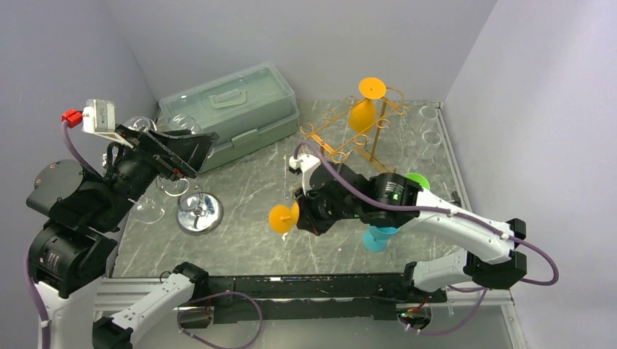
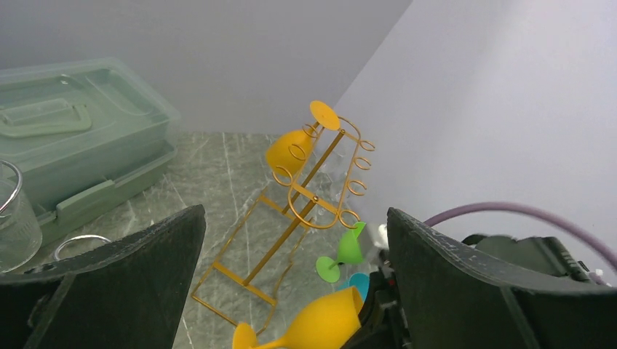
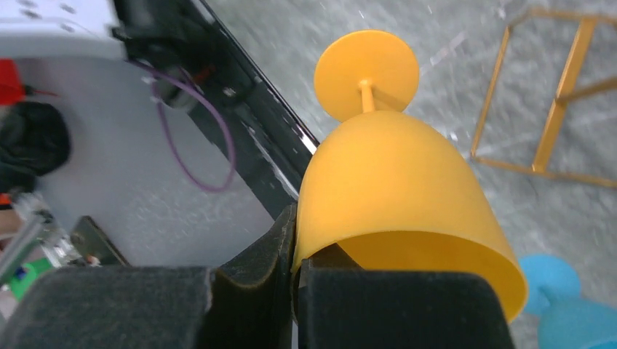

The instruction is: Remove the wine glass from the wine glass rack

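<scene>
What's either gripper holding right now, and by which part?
Right gripper pinches the orange wine glass by its bowl's rim; left gripper is open and empty.

**Pale walls around a marbled tabletop**

Three plain walls close the spot in: the back wall, the left wall and the right wall. All are a matte, pale lavender-grey and meet in clean corners. The tabletop is grey with white veins, like stone, and reaches the walls. A black and silver rail edges its near side. The light is soft and even, and shadows are faint.
</scene>
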Controlling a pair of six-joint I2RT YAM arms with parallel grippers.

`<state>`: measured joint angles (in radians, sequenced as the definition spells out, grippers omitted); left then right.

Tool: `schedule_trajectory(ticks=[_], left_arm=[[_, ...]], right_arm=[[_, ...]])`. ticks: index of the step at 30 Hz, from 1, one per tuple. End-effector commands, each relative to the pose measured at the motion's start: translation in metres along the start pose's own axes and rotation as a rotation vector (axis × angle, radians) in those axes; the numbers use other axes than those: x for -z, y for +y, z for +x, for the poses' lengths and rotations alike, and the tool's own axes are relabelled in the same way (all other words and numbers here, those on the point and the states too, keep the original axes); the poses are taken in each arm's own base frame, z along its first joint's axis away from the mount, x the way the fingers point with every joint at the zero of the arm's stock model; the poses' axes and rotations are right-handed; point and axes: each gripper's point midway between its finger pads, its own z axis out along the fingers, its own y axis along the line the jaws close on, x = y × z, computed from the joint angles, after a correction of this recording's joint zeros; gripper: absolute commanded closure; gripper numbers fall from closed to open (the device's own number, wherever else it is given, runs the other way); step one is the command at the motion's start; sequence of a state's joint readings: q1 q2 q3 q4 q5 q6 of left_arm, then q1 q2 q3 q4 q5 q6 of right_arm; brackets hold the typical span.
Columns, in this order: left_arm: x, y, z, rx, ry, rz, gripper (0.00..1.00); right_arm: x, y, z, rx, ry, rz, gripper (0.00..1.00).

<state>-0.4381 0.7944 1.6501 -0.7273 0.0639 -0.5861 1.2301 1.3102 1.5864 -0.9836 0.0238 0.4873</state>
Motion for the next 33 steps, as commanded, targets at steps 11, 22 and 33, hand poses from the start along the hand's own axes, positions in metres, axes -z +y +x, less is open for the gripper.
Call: schedule_trajectory(ticks=[11,22,33], left_arm=[[-0.004,-0.004,-0.005,-0.025,-0.022,0.024,0.01],[-0.005,-0.003,-0.001,-0.026,-0.009,0.028,0.00],[-0.001,-0.001,-0.002,-0.034,-0.014,0.018,0.00]], right_arm=[[-0.012,-0.081,0.124,-0.117,0.273,0.319,1.00],[-0.031,-0.093,0.150,-0.110,0.358,0.370,1.00],[-0.040,-0.095,0.149,-0.077,0.393,0.392,0.73]])
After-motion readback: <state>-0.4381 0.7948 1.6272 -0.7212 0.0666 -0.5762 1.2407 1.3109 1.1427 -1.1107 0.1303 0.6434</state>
